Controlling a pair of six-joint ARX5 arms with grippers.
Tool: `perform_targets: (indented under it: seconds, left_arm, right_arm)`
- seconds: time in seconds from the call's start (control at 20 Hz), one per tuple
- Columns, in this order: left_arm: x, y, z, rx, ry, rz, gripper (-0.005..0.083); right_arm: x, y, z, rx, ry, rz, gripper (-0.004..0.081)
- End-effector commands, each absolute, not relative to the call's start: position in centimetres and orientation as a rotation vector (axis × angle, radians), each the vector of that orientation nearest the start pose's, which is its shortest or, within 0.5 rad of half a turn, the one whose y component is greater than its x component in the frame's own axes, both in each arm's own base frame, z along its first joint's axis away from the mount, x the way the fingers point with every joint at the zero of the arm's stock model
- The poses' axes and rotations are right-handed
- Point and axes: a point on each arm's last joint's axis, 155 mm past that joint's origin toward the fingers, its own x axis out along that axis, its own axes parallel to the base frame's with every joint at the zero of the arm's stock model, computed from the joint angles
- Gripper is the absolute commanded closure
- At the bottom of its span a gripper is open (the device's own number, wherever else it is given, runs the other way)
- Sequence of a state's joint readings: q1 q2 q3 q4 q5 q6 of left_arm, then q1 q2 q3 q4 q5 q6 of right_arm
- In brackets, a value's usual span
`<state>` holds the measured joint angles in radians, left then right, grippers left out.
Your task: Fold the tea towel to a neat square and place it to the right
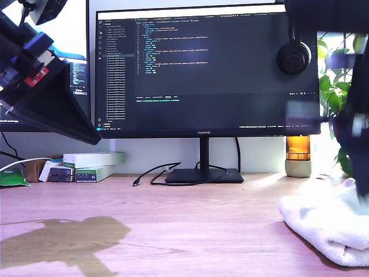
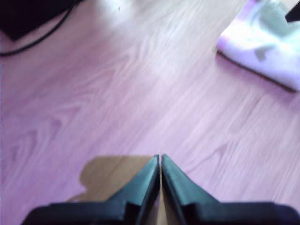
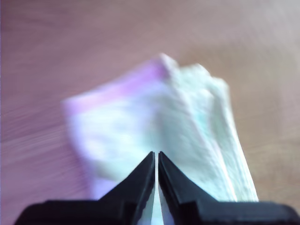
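Note:
The tea towel (image 1: 326,222) lies folded in a thick white bundle on the wooden desk at the exterior view's lower right, running past the frame edge. From my second wrist camera the tea towel (image 3: 154,126) is blurred, with a pink band and mint layers stacked along one side. My second gripper (image 3: 155,153) is shut just above it, nothing visible between the tips; its arm (image 1: 353,138) is a dark blur over the towel. My first gripper (image 2: 160,156) is shut over bare desk, with the tea towel (image 2: 262,42) well off from it. The first arm (image 1: 34,75) hangs raised at the exterior view's left.
A large monitor (image 1: 202,69) on a stand (image 1: 202,175) fills the back, with headphones (image 1: 294,56) hung on it. A black cable (image 1: 153,176) lies by the stand. Small boxes (image 1: 92,164) sit at the exterior view's back left; an amber jar (image 1: 298,154) and plant (image 1: 334,86) at the back right.

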<state>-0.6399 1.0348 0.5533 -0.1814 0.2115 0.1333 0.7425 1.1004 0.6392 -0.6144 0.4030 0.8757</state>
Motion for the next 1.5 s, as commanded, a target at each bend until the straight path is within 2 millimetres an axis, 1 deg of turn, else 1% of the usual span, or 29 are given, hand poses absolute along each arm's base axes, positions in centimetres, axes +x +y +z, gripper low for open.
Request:
perform_targets:
  seconds: [0.0, 0.1, 0.2, 0.3, 0.4, 0.45, 0.55, 0.6, 0.7, 0.8, 0.85, 0.95, 1.0, 1.05, 1.2, 1.3, 1.45]
  left_arm:
    - [23.8, -23.0, 12.2, 0.247, 0.587, -0.88, 0.0797]
    - [24.0, -23.4, 12.8, 0.225, 0.564, -0.891, 0.0797]
    - [24.0, -23.9, 13.5, 0.205, 0.539, -0.909, 0.0797]
    - [24.2, -24.3, 14.3, 0.194, 0.504, -0.922, 0.0797]
    - [24.8, -24.5, 15.4, 0.157, 0.461, -0.925, 0.0797]
    - [25.4, -24.3, 15.9, 0.142, 0.443, -0.911, 0.0797]
    - [26.8, -23.1, 16.4, 0.122, 0.424, -0.859, 0.0797]
    - [27.5, -22.1, 16.4, 0.114, 0.425, -0.828, 0.0797]
    - [29.2, -20.0, 16.6, 0.092, 0.418, -0.758, 0.0797]
    - [30.8, -17.6, 17.2, 0.061, 0.396, -0.699, 0.0797]
    - [31.4, -16.3, 17.2, 0.048, 0.399, -0.665, 0.0797]
    - [31.9, -14.2, 16.6, 0.019, 0.429, -0.618, 0.0797]
    - [32.0, -13.5, 16.5, 0.008, 0.432, -0.606, 0.0797]
    - [31.9, -13.1, 16.5, 0.001, 0.426, -0.597, 0.0797]
    - [30.9, -12.2, 15.9, -0.015, 0.41, -0.563, 0.0797]
    - [30.4, -11.4, 15.6, -0.033, 0.382, -0.515, 0.0797]
    - [29.1, -11.0, 16.1, -0.056, 0.297, -0.502, 0.0797]
  right_arm:
    - [24.2, 12.4, 9.4, 0.088, 0.883, 0.01, 0.0783]
    - [24.1, 12.4, 10.2, -0.061, 0.86, 0.104, 0.0783]
    - [24.6, 12.1, 11.1, -0.065, 0.82, 0.112, 0.0782]
    - [25.8, 12.6, 12.2, -0.137, 0.754, 0.165, 0.0782]
    - [27.4, 12.9, 13.7, -0.124, 0.677, 0.178, 0.0782]
    - [28.2, 12.5, 14.2, -0.117, 0.65, 0.167, 0.0782]
    - [29.8, 11.4, 14.9, -0.113, 0.609, 0.166, 0.0782]
    - [30.5, 10.9, 15.2, -0.096, 0.586, 0.168, 0.0782]
    - [31.8, 9.2, 15.5, -0.054, 0.551, 0.145, 0.0782]
    - [32.6, 7.5, 15.6, -0.067, 0.534, 0.133, 0.0782]
    - [32.8, 7.1, 15.6, -0.068, 0.532, 0.138, 0.0782]
    - [33.0, 5.8, 15.4, -0.045, 0.537, 0.13, 0.0783]
    - [33.1, 4.8, 15.3, -0.034, 0.534, 0.113, 0.0783]
    - [33.2, 4.3, 15.3, -0.017, 0.525, 0.109, 0.0783]
    - [32.8, 3.9, 15.1, 0.041, 0.458, 0.123, 0.0783]
    - [32.3, 3.5, 14.9, 0.043, 0.409, 0.114, 0.0783]
    - [31.3, 3.4, 14.0, 0.045, 0.337, 0.116, 0.0782]
